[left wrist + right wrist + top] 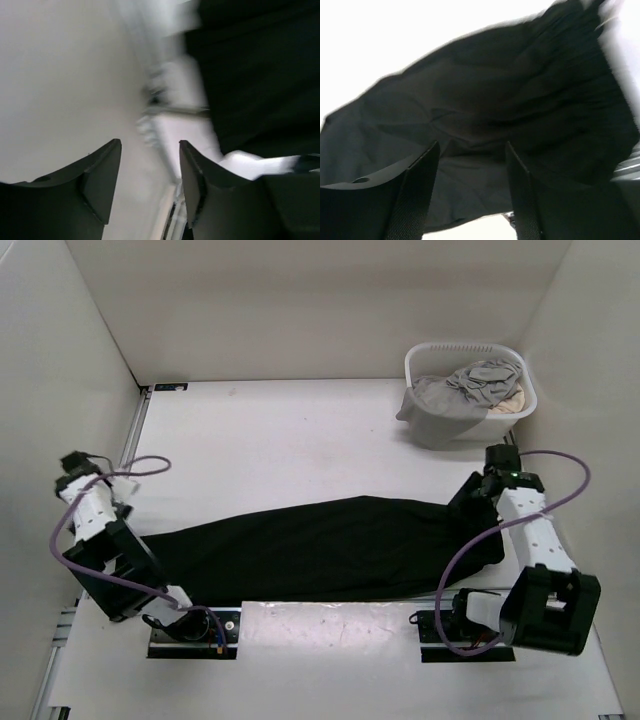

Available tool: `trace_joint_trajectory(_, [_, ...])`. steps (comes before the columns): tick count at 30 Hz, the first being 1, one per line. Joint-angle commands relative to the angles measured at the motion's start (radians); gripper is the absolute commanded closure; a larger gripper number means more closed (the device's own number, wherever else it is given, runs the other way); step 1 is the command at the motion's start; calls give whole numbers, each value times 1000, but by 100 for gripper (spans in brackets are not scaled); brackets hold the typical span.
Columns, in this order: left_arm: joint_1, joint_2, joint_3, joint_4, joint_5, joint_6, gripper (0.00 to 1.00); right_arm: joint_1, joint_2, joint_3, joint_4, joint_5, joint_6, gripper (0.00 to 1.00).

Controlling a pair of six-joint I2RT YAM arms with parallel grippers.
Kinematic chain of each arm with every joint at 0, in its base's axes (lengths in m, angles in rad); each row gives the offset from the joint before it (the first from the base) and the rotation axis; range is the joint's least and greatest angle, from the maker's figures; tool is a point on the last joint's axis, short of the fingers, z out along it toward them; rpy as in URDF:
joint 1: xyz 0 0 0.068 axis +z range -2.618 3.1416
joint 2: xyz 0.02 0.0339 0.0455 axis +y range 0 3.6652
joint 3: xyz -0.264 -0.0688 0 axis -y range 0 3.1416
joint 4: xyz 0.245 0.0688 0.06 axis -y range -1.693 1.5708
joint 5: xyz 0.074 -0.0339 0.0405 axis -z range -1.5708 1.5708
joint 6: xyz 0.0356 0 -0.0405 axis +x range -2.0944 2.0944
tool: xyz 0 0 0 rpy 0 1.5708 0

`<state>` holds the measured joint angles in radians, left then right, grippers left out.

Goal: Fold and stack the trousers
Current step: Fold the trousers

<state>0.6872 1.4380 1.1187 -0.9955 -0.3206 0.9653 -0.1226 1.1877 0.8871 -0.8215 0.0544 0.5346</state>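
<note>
From above, the trousers lie stretched in a long black band across the near part of the table, one end beside the left arm's lower link and the other bunched under the right arm. Their near edge runs along a shiny strip between the two bases. That view does not show how either pincer stands; the wrist cameras do. The right gripper has its fingers spread wide with nothing between them. It looks down on gathered, creased black cloth that fills most of its picture, and I cannot tell whether the tips touch the fabric. The left gripper is also parted and empty. Its picture is smeared, with pale surface on the left and a dark sweep of trousers only in the upper right, so it sits off the garment's left end, close to the side wall. Only the overhead view takes in the white basket in the far right corner, holding a grey garment and a beige cloth, well apart from the trousers. White tabletop shows between the trousers' far edge and the back wall.
</note>
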Motion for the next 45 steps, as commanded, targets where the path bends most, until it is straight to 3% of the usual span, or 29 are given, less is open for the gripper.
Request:
trace_joint_trajectory(1, [-104, -27, -173, -52, 143, -59, 40, 66, 64, -71, 55, -37, 86, 40])
trace_joint_trajectory(4, [-165, 21, -287, 12, 152, -120, 43, 66, 162, -108, 64, -15, 136, 45])
trace_joint_trajectory(8, [-222, 158, -301, 180, 95, -184, 47, 46, 275, -94, 74, 67, 156, 46])
trace_joint_trajectory(14, [-307, 346, -101, 242, 104, -310, 52, -31, 437, -5, 171, 162, 189, 48])
trace_joint_trajectory(21, [-428, 492, 148, 233, 123, -356, 52, -61, 616, 300, 141, 191, 104, 48])
trace_joint_trajectory(24, [-463, 515, 174, 206, 123, -365, 52, -61, 639, 406, 131, 125, 35, 38])
trace_joint_trajectory(25, [-463, 524, 174, 205, 123, -366, 51, -61, 639, 424, 122, 104, 16, 30])
trace_joint_trajectory(30, [-472, 533, 210, 124, 146, -428, 49, -61, 537, 544, -9, 45, -56, 10])
trace_joint_trajectory(33, [-472, 522, 193, 124, 133, -439, 47, -106, 428, 512, -76, 58, 30, 6])
trace_joint_trajectory(38, [-472, 504, 156, 104, 143, -448, 47, -248, 280, 220, -39, -72, 126, 1])
trace_joint_trajectory(45, [-472, 504, 156, 93, 143, -458, 47, -293, 400, 59, 248, -148, 136, 1])
